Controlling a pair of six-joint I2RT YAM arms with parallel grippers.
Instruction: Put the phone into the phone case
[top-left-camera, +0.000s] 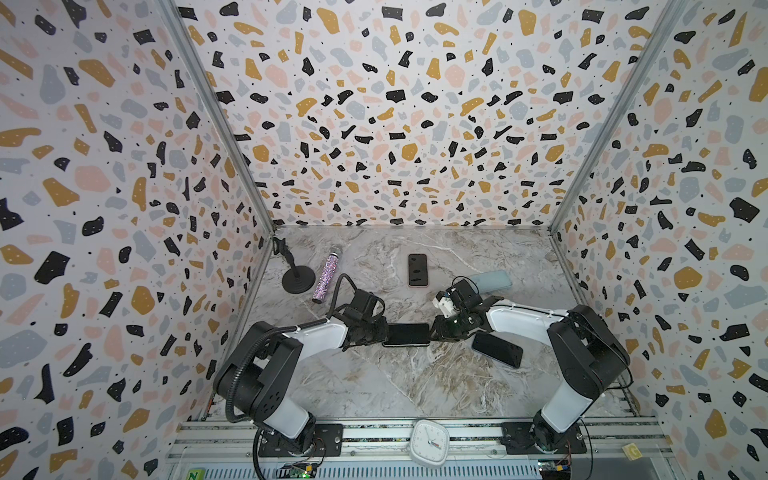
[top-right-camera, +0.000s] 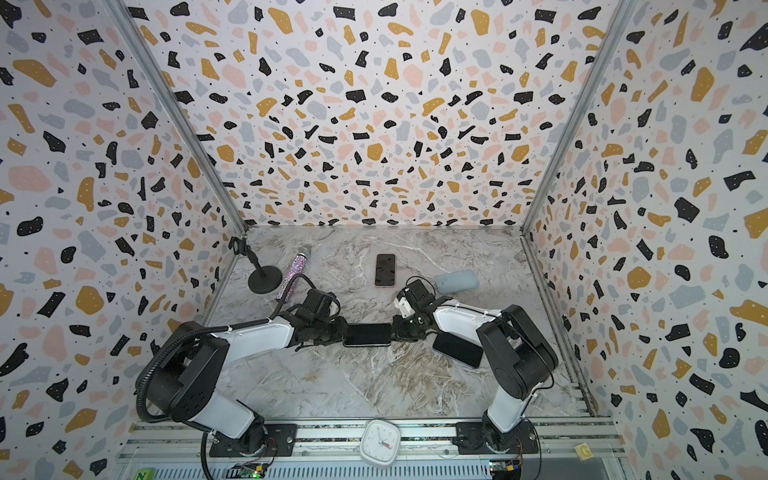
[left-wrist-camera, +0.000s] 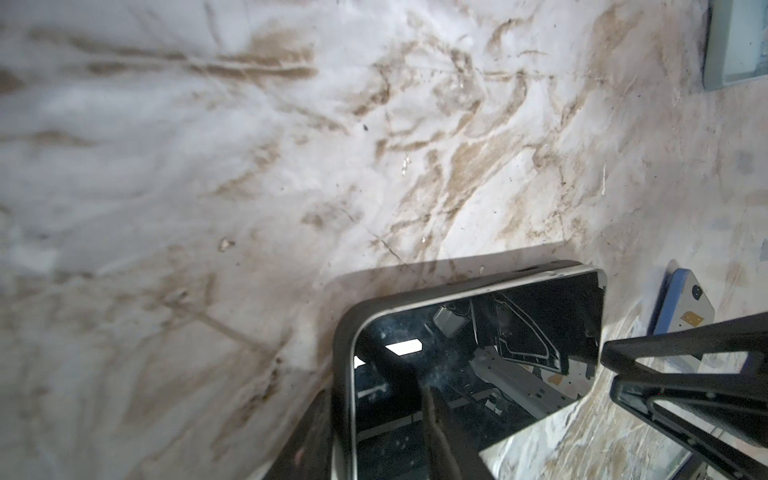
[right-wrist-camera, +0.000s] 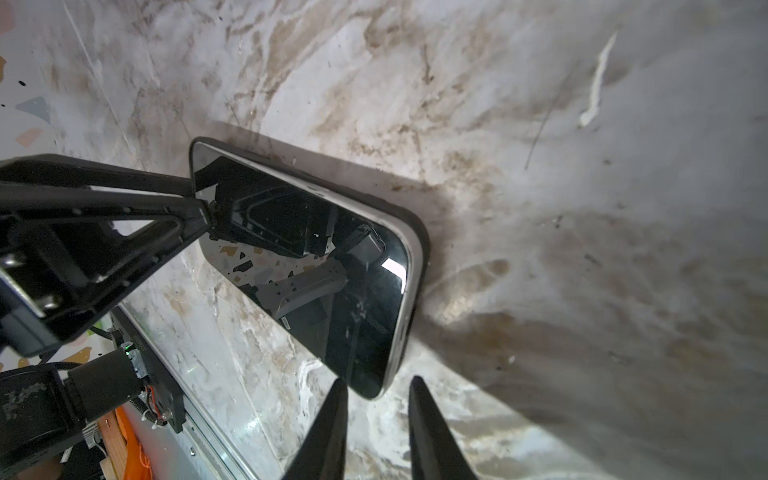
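The phone (top-left-camera: 406, 334) lies mid-frame in both top views, bedded in its dark case (right-wrist-camera: 422, 249) with the silver rim showing, so I judge it not fully seated. I brace both short ends to steady it. My left fingers (right-wrist-camera: 124, 178) stand slightly apart at its left end, pinching or not I cannot tell. My right fingers (right-wrist-camera: 328, 432) stand slightly spread about its right corner. On the counter (top-left-camera: 374, 382) I count three phones, with a second phone (top-left-camera: 417, 270) upper centre and a third phone (top-left-camera: 497, 349) lower right, plus one pale case (top-left-camera: 492, 281), one microphone (top-left-camera: 326, 276) and one stand (top-left-camera: 298, 279).
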